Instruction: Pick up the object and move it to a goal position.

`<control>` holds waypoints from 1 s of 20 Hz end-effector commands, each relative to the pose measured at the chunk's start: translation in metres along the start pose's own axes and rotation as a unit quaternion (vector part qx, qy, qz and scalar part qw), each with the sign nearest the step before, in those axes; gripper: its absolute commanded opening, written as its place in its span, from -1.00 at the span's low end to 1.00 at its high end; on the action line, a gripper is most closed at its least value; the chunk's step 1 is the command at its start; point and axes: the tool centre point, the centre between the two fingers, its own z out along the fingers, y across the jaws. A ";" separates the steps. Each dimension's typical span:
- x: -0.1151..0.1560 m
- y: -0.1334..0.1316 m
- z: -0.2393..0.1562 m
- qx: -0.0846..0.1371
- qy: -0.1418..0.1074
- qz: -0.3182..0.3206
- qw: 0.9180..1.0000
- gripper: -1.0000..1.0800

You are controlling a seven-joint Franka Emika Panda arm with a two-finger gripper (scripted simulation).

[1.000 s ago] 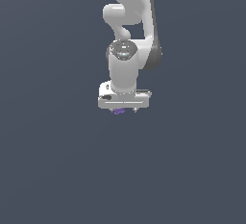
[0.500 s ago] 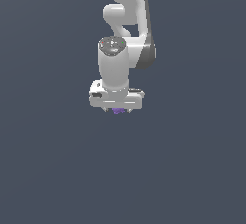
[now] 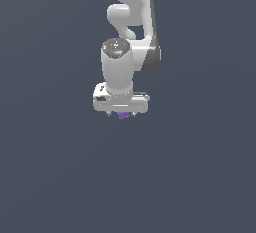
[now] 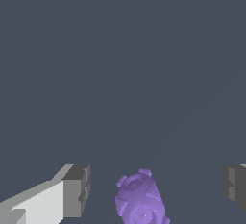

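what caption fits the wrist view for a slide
Wrist view: open gripper with its jaws either side of the purple object, not touching it.

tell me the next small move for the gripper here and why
Probably close the fingers. In the wrist view the purple lumpy object sits between the open gripper, with clear gaps to each finger pad, so nothing grips it yet. Lower first if the pads are too high; height is unclear.

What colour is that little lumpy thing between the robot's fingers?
Purple. The lumpy object shows best in the wrist view, lying between the open gripper fingers.
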 end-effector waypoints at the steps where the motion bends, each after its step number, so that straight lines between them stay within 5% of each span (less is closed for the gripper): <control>1: -0.005 0.001 0.004 0.000 -0.001 -0.009 1.000 0.92; 20: -0.094 0.007 0.063 -0.003 -0.007 -0.165 0.986 0.92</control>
